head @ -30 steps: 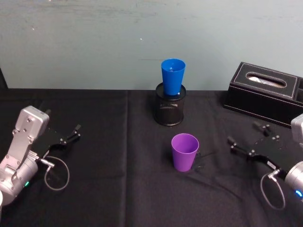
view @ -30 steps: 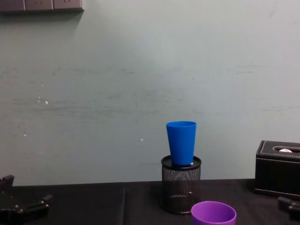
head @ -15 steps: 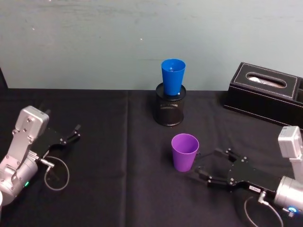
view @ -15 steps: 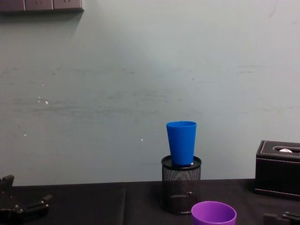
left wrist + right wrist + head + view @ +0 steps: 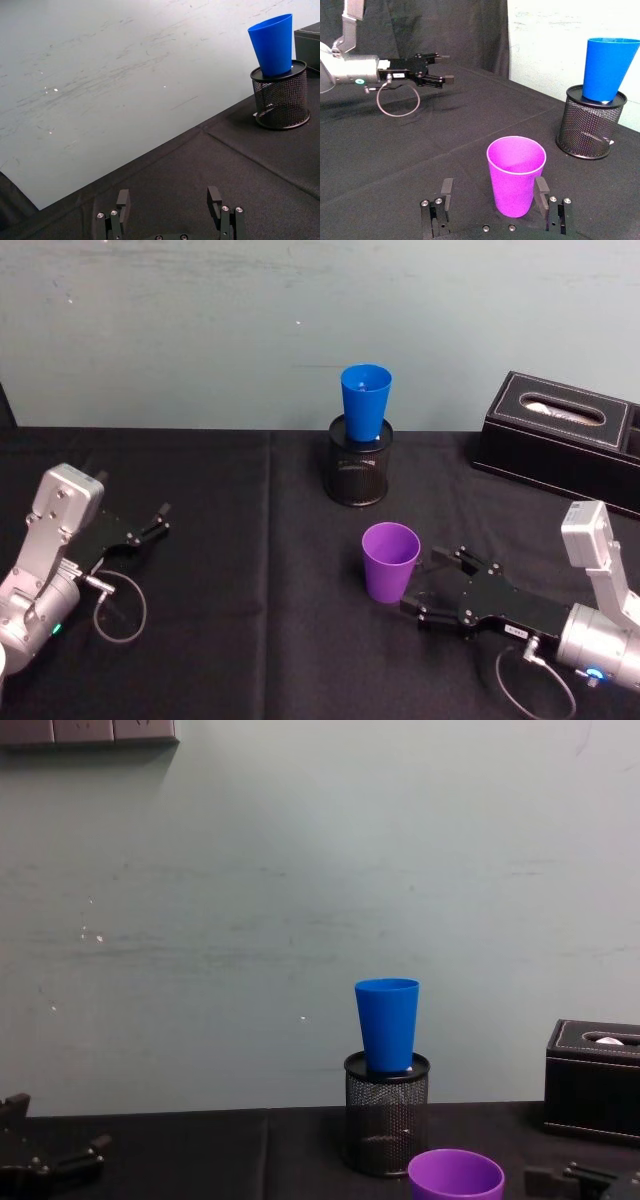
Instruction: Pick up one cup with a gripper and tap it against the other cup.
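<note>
The purple cup (image 5: 390, 560) stands upright on the black cloth, mid-table. My right gripper (image 5: 425, 582) lies low at its right side, open. In the right wrist view the purple cup (image 5: 516, 175) sits between the two fingers of the right gripper (image 5: 493, 187), nearer one finger, and I see no grip on it. The blue cup (image 5: 365, 400) stands upright on a black mesh holder (image 5: 360, 472) behind it. It also shows as the blue cup (image 5: 387, 1025) in the chest view. My left gripper (image 5: 152, 522) rests open at the far left, also seen as the left gripper (image 5: 168, 197).
A black tissue box (image 5: 560, 435) stands at the back right near the wall. Black cloth covers the table, with a seam running front to back left of the holder. Open cloth lies between the left arm and the cups.
My right gripper has advanced toward the purple cup, so its open fingers now flank it. Both cups and the left arm have stayed put.
</note>
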`<state>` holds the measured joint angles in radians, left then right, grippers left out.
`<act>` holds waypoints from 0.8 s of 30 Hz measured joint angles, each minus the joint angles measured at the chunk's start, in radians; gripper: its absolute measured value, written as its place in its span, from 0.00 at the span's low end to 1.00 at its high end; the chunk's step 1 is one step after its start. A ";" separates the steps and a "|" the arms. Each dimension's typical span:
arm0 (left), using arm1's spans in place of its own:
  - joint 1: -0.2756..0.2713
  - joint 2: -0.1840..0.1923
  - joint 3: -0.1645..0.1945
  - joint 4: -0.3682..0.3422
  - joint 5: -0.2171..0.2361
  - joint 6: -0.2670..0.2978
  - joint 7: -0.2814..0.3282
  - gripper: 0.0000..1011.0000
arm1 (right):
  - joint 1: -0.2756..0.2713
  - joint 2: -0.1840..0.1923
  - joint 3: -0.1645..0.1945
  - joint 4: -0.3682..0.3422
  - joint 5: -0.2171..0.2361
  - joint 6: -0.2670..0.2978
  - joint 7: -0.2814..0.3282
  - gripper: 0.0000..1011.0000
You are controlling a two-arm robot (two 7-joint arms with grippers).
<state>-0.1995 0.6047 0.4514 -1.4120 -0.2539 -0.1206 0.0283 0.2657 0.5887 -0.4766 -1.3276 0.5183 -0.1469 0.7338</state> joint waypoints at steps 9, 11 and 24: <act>0.000 0.000 0.000 0.000 0.000 0.000 0.000 1.00 | 0.021 -0.031 0.001 0.038 -0.029 -0.014 -0.016 0.99; 0.000 0.000 0.000 0.000 0.000 0.000 0.000 1.00 | 0.027 -0.042 0.001 0.047 -0.043 -0.032 -0.021 0.99; 0.000 0.000 0.000 0.000 0.000 0.000 0.000 1.00 | 0.062 -0.097 -0.004 0.096 -0.088 -0.056 -0.036 0.99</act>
<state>-0.1995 0.6046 0.4514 -1.4120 -0.2539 -0.1206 0.0282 0.3273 0.4921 -0.4803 -1.2313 0.4303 -0.2024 0.6981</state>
